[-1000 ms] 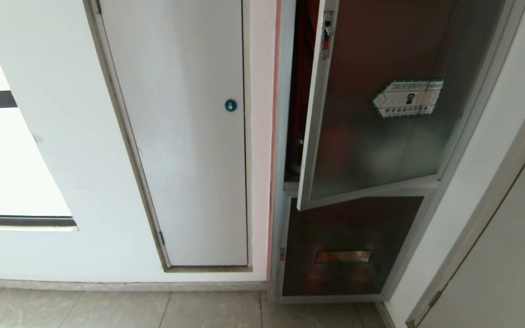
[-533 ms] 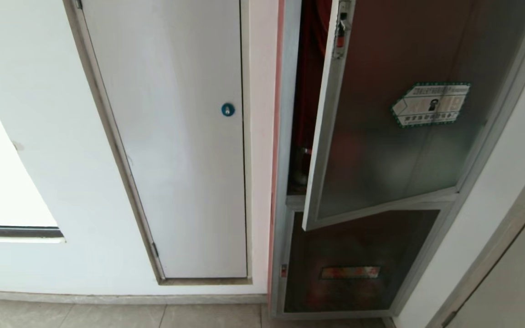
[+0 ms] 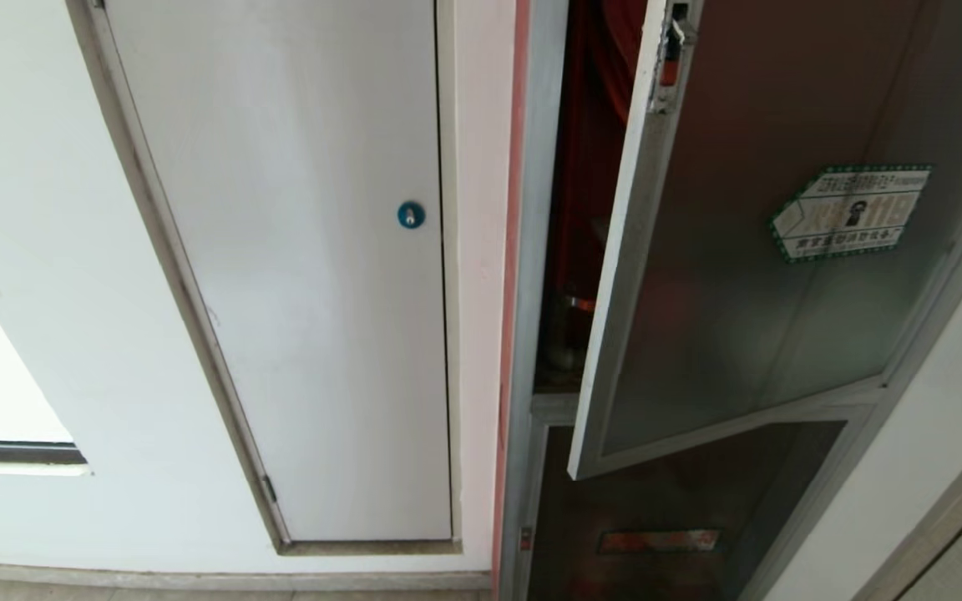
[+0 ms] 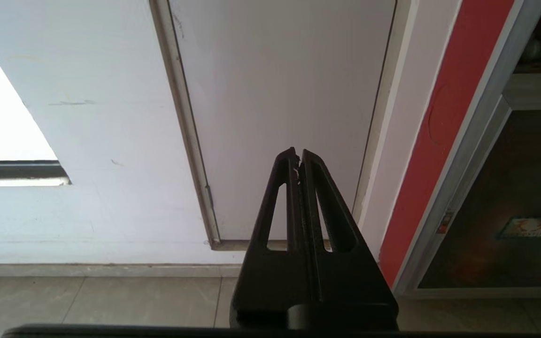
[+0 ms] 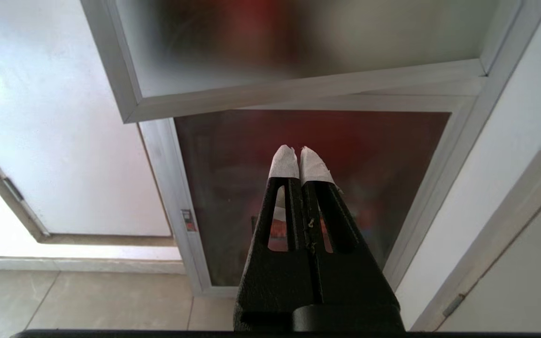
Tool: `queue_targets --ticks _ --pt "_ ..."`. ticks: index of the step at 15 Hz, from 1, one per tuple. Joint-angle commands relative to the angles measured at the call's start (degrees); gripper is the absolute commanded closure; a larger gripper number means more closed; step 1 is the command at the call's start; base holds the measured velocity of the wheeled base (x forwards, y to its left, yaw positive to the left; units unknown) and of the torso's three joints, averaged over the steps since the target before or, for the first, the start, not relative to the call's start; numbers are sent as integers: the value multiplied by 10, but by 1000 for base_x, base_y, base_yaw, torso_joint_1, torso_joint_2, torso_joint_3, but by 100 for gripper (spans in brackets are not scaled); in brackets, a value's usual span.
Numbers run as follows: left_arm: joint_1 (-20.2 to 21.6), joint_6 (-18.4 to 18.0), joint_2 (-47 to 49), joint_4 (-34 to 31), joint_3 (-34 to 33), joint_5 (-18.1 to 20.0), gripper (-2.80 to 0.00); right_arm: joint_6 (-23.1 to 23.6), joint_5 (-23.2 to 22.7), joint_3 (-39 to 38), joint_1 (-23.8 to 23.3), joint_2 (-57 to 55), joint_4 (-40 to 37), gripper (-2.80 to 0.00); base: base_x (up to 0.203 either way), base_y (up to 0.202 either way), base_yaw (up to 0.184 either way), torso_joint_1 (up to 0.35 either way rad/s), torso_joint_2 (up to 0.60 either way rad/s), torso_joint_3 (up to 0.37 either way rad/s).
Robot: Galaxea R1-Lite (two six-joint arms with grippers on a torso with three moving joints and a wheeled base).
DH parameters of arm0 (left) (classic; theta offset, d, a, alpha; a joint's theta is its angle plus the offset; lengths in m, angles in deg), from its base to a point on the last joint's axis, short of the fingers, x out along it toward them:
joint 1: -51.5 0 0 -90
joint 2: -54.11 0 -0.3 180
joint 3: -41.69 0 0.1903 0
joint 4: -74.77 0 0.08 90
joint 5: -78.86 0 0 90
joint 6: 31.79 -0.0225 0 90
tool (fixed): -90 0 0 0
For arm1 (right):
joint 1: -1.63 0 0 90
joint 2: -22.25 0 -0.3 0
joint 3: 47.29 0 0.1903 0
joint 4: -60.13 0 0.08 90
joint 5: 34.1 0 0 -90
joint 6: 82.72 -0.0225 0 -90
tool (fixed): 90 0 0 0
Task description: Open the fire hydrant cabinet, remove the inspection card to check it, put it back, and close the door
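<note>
The fire hydrant cabinet stands at the right, silver-framed, with red showing inside the gap. Its door of dark glass hangs partly ajar, hinged at the right, bearing a green-bordered hexagonal sticker and a small red latch. The inspection card is out of view. Neither arm shows in the head view. My left gripper is shut and empty, pointing at the white door. My right gripper, its tips wrapped in white tape, is shut and empty below the door's lower edge, facing the lower glass panel.
A plain white door with a blue round lock fills the wall left of the cabinet. A lower glass panel with a reddish label sits beneath the door. Tiled floor runs along the wall's foot; a white wall flanks the right.
The whole head view has shifted: the cabinet and white door appear larger and lower, so the camera has moved closer. The door stands ajar as before.
</note>
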Motion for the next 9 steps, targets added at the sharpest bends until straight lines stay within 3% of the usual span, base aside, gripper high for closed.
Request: queue_targets --ticks 1,9 --pt "0 0 1 0 -6 0 0 0 0 0 0 -1 1 0 194 0 2 5 0 0" --pt "0 0 1 0 -6 0 0 0 0 -1 0 -1 3 0 196 0 -1 4 2 2"
